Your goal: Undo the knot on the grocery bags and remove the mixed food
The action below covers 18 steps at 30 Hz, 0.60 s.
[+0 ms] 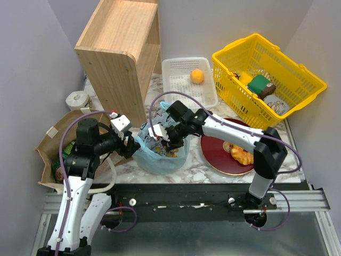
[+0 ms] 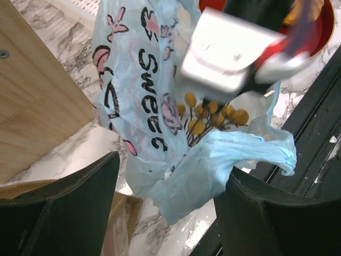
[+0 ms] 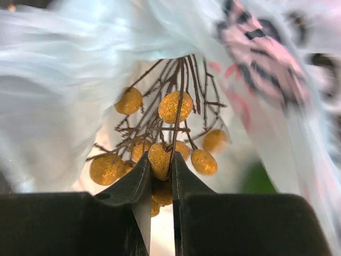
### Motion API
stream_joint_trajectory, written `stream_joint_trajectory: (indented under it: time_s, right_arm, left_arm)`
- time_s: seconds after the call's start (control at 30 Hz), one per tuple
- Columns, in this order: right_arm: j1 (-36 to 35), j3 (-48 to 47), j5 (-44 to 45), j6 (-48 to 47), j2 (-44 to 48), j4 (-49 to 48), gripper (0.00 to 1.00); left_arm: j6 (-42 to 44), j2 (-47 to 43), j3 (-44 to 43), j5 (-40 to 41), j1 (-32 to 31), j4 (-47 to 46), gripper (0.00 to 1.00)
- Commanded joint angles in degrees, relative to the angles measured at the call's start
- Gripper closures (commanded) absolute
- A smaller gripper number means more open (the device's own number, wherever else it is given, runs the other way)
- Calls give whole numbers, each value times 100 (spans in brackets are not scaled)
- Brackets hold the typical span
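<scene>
The right gripper (image 3: 160, 160) is reaching down into the open mouth of the light blue plastic bag (image 1: 157, 160), which is sitting on the marble worktop (image 1: 194, 170) between the two arms. Its jaws are standing narrowed to a slit and are pinching the stemmed bunch (image 3: 171, 106) at its near end, with one orange-yellow fruit and a thin twig wedged at the tips.

In the right wrist view the bunch is lying straight ahead of the jaws. Its brown twigs are fanning towards the jaws from a main stem on the far side, so its long axis is running roughly in line with the reach, not across it. The grip is therefore falling on the fruit end rather than the stem, and it looks slight. Pulling out back along that same line, through the bag's mouth, seems the safest way to avoid snagging twigs on the plastic.

The left gripper (image 2: 173, 178) is hovering at the bag's near left side with its jaws spread wide. A loose fold of the blue rim is lying between them, but they are not gripping it. Being the nearer arm to that rim, it is best placed to hold the bag down during the lift.

No knot is showing on the bag
</scene>
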State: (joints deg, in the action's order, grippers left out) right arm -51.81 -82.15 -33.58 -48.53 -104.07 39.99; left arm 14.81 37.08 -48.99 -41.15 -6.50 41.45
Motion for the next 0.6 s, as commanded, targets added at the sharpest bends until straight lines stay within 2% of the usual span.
stream_joint_trajectory:
  time_s: [0.0, 0.37, 0.47, 0.5, 0.57]
  right_arm:
    - [-48, 225, 334, -279, 729, 193, 100]
    - [206, 226, 1020, -886, 1565, 835, 100]
    - [303, 138, 1274, -361, 1627, 608, 100]
    - [303, 103, 1388, 68, 1610, 546, 100]
    - [312, 41, 1328, 273, 1618, 519, 100]
  left_arm:
    - [13, 10, 214, -51, -9, -181, 24]
    - [312, 291, 153, -122, -9, -93, 27]
    - [365, 344, 232, -139, -9, -128, 39]
    - [339, 352, 250, -139, -9, -172, 45]
    - [172, 344, 302, -148, -9, -313, 46]
